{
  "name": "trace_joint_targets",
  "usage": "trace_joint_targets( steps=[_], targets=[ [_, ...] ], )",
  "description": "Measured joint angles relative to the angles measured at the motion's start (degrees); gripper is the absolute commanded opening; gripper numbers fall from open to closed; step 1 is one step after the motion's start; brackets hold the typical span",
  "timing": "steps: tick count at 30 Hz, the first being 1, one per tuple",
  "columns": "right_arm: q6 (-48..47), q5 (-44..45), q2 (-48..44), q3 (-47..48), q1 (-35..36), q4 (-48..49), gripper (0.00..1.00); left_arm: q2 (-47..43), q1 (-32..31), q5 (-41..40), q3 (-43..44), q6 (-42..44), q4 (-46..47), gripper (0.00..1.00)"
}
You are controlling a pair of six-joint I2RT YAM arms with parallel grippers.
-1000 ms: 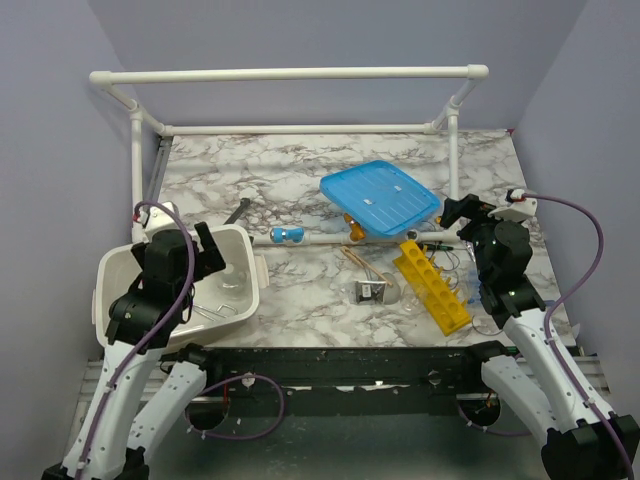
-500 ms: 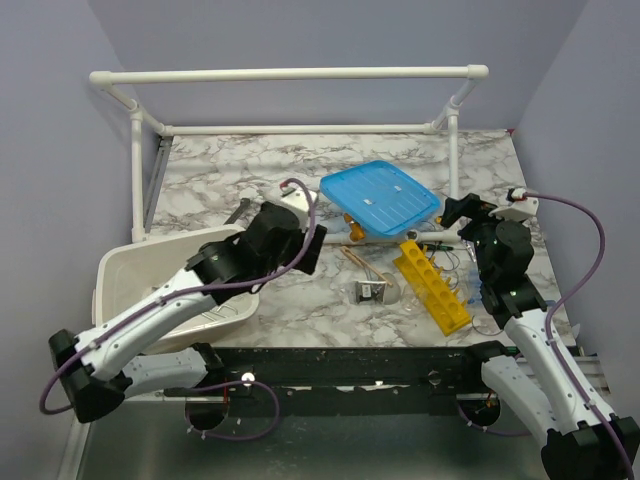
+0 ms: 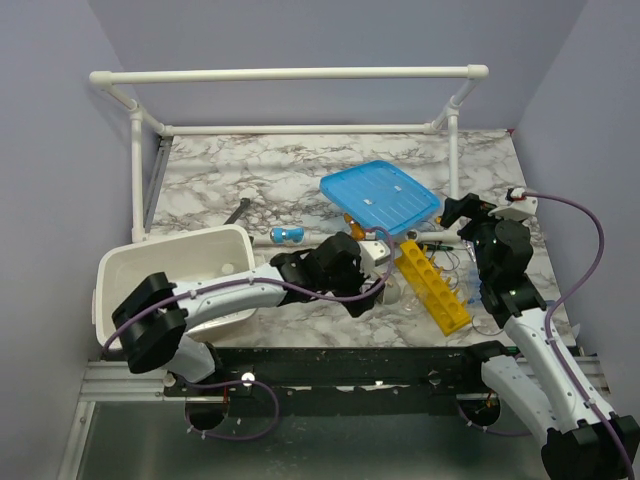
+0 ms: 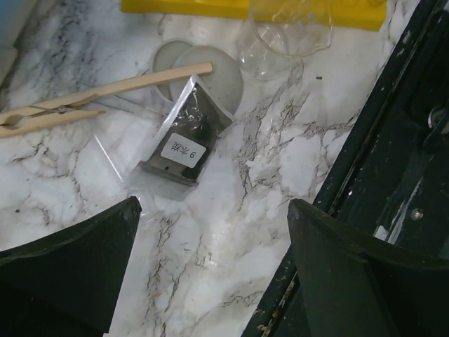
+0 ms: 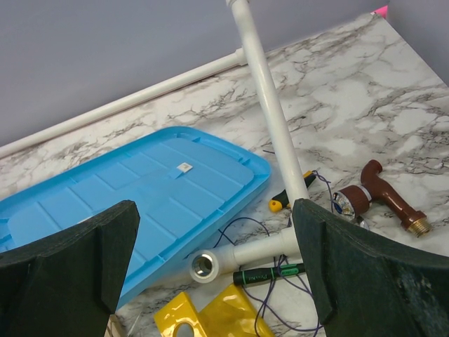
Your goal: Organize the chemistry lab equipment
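1. Item count, centre-right of the table:
- One yellow test-tube rack (image 3: 432, 285), lying diagonally just near-right of the one blue lid (image 3: 380, 198).
- One clear glass beaker (image 4: 291, 28), just beside the rack's left edge.
- One wooden peg clamp (image 4: 91, 98), whose tip lies over two overlapping round pale discs (image 4: 210, 70).
- One clear sachet (image 4: 184, 140) with dark contents and a white label, flat on the marble and touching the discs.
- One small blue item (image 3: 288, 235), left of the lid.
- One white tub (image 3: 120, 270), at the near left.

2. Item count beyond the rack, beside the white pipe frame (image 5: 263, 91):
- One yellow-and-black screwdriver (image 5: 287, 196).
- One green pen (image 5: 270, 275).
- One brown fitting (image 5: 382, 193).

3. Jaws:
- My left gripper (image 4: 214, 210) has its jaws wide apart. It holds nothing and touches nothing, and the sachet lies just beyond the fingertips.
- My right gripper (image 5: 214, 210) has its jaws fully apart and is empty, above the lid's right end.

4. Pose:
- My left arm reaches from the near left, low across the table, with its wrist beside the rack.
- My right arm stands folded at the right edge, with its gripper aimed toward the far left.
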Motion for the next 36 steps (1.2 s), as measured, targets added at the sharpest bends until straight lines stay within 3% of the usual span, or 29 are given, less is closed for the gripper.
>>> trace_joint_targets(
  steps=[11,21,23,27,30,36],
  targets=[
    [0.0,0.0,-0.2,0.0,0.0,0.0,1.00,11.5,-2.2,1.7,2.1,10.3,3.2,0.93],
    [0.0,0.0,-0.1,0.0,0.0,0.0,1.00,17.0,-4.3,-5.6,2.8,16.2,7.4,0.93],
    [0.0,0.0,-0.1,0.0,0.0,0.0,1.00,17.7,-4.5,-7.2,2.8,16.9,8.3,0.89],
    [0.0,0.0,-0.1,0.0,0.0,0.0,1.00,18.7,-5.0,-11.6,2.8,18.3,10.4,0.63],
    [0.0,0.0,-0.1,0.0,0.0,0.0,1.00,19.0,-5.7,-14.7,2.8,19.2,12.7,0.53],
    [0.0,0.0,-0.1,0.0,0.0,0.0,1.00,19.5,-6.2,-17.7,2.7,19.7,14.9,0.58]
  ],
)
